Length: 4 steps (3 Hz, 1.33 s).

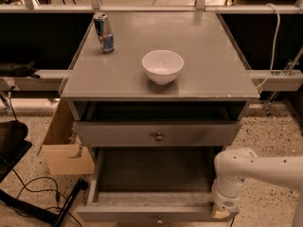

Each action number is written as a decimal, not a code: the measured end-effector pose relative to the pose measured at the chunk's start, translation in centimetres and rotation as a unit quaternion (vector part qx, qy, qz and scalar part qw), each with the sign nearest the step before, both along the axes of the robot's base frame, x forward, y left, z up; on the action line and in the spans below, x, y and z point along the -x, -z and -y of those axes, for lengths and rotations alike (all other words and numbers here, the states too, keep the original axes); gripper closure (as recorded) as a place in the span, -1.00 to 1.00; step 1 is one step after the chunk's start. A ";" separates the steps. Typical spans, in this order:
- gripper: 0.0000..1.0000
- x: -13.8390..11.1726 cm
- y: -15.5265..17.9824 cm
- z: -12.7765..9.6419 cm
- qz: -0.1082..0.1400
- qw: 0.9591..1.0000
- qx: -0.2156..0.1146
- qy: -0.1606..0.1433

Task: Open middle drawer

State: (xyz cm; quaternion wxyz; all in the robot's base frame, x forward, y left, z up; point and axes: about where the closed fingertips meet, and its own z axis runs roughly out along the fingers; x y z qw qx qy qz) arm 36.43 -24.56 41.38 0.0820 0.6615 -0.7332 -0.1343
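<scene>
The grey cabinet point(208, 56) has its drawers stacked below the top. The upper, taller drawer point(123, 134) with a round knob point(158, 136) stands slightly out. Below it the middle drawer point(156, 174) is pulled far out and shows its dark grey inside. Its front point(118, 213) and knob point(159, 219) lie at the bottom edge of the view. My white arm point(265, 167) comes in from the right. The gripper point(219, 213) is down at the right front corner of the middle drawer, against its front. The lowest drawer is hidden.
A white bowl point(162, 65) and a drink can point(103, 32) stand on the cabinet top. A cardboard box point(66, 148) sits on the floor to the left, with black cables point(33, 193) and a dark stand point(66, 207). A rail with a white cable point(276, 37) runs behind.
</scene>
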 end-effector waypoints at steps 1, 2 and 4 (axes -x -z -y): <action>1.00 -0.3 0.0 -0.1 0.000 1.000 0.000 0.000; 0.62 -0.3 0.0 -0.1 0.000 1.000 0.000 0.000; -0.31 -0.3 0.0 -0.1 0.000 1.000 0.000 0.000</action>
